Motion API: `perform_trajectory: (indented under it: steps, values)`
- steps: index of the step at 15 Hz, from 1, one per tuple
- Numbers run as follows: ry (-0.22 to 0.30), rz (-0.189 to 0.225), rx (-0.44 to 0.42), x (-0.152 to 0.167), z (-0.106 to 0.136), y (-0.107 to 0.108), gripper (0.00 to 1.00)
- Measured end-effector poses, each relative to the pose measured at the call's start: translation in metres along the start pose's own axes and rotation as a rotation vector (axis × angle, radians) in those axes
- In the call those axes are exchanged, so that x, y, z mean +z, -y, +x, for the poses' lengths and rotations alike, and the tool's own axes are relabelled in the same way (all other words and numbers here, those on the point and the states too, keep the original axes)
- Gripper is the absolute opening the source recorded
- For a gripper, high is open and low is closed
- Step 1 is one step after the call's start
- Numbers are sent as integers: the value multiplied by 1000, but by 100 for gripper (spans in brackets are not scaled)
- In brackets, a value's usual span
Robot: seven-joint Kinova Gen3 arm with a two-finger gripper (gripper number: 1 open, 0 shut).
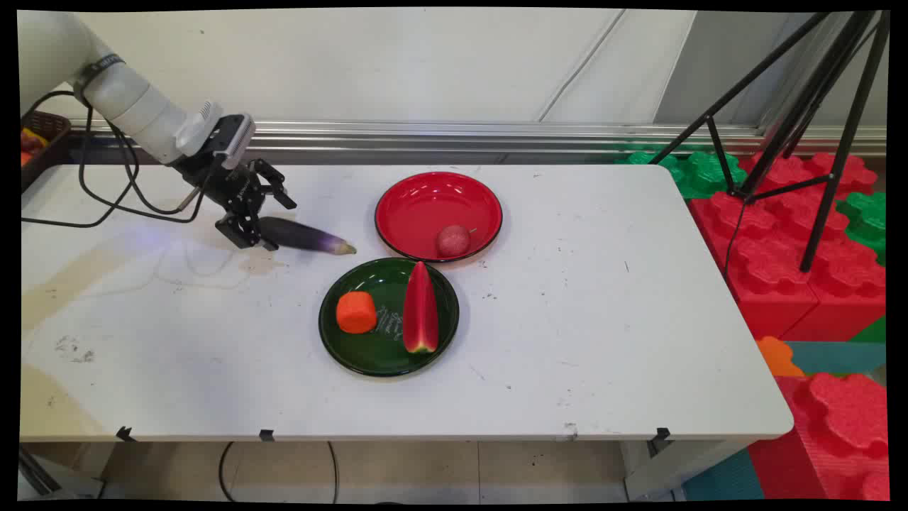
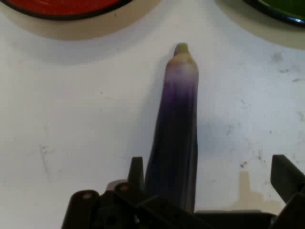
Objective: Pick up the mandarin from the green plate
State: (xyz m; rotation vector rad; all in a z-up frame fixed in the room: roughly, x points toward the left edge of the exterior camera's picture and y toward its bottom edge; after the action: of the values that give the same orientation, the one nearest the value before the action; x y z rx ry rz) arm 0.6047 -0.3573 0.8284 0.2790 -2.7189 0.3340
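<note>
Pincer (image 1: 257, 226) sits low at the table's (image 1: 603, 341) left rear, fingers spread on my feed, straddling the thick end of the eggplant (image 1: 303, 236); left finger (image 2: 137, 172) looks just beside the skin, right one well apart. Eggplant lies flat on the table, long axis running straight away from the pincer, tapered pale tip toward the red plate (image 1: 425, 199). Glossy smooth purple skin. Red plate holds a dull pinkish ball (image 1: 452, 240). Green plate (image 1: 389, 355) nearer: orange chunk (image 1: 355, 312), watermelon wedge (image 1: 420, 309).
</note>
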Motion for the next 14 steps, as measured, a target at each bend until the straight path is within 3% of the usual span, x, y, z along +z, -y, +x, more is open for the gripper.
perform_trajectory:
  steps: [14]
  values:
    - [-103,23,-166,-60,16,-14,100]
